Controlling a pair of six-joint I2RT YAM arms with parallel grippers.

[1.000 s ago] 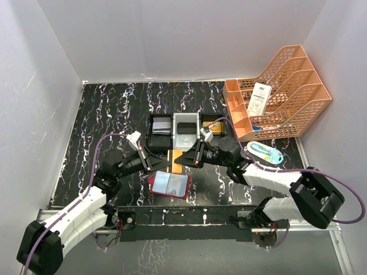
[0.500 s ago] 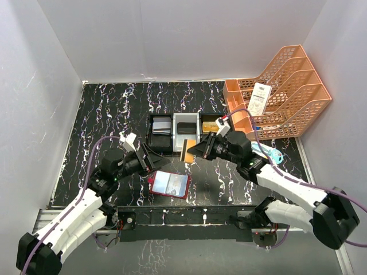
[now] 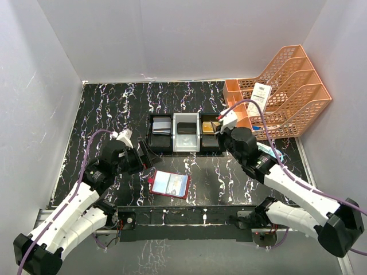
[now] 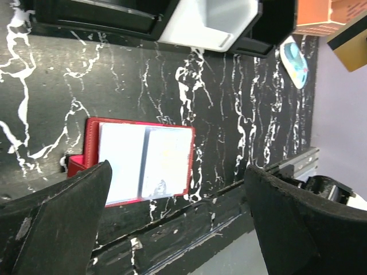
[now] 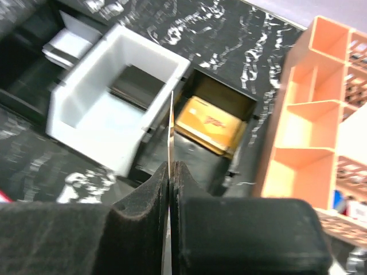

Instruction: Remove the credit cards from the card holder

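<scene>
Now, my table (image 3: 114, 114) is the biggest thing here, black with white streaks. The orange rack (image 3: 287, 86) stands at its far right. The tray (image 3: 186, 147) sits in the middle, with a black box, a white box and a black box in a row. The card holder (image 3: 170, 184) lies open and flat on the table, nearer to me than the tray. The pale blue cards (image 4: 166, 166) are tucked in its pockets.

My right gripper (image 5: 171, 169) is pinched tight on a gold card (image 5: 172, 126). The card stands on its thin edge between the jaws. I think I am putting it in the right black box, where the other gold card (image 5: 207, 123) lies. Right now its edge hangs over that black box. So I should go low, and only then let go. If I let go too high, the card could hit the wall and bounce out.

My right arm (image 3: 287, 183) reaches far forward, with its wrist tipped down over the tray. My left arm (image 3: 80, 200) is bent and pulled in. My left gripper (image 3: 143, 156) is wide open and holds nothing. It hangs above the table just left of the card holder and looks down at it.
</scene>
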